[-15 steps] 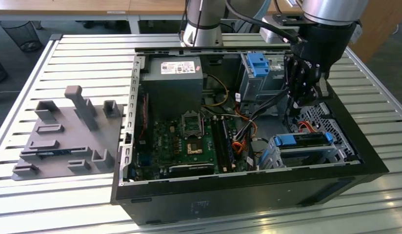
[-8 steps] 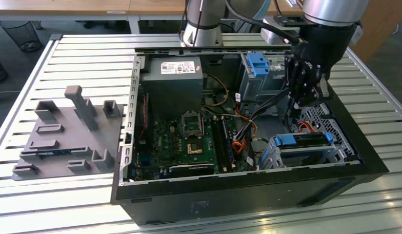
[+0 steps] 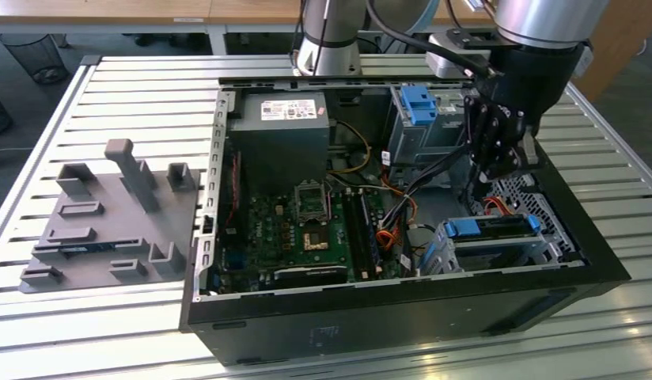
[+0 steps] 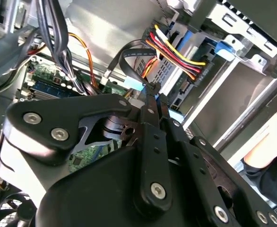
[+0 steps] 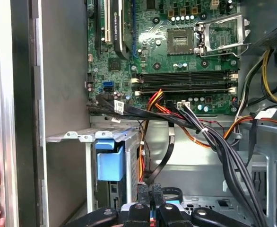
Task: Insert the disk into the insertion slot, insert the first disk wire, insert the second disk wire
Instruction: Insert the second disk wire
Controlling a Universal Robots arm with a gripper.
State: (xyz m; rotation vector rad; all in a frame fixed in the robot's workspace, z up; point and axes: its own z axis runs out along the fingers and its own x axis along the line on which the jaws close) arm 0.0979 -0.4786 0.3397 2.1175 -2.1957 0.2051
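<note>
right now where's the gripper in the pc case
In the exterior view the gripper hangs inside the open computer case on the exterior view's right, above the blue-handled drive cage.

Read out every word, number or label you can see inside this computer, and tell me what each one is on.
No text here can be read for certain.
White label on the power supply: print too small to read.
White tag on a cable: nothing legible.
Markings on the motherboard: too small to read.
</note>
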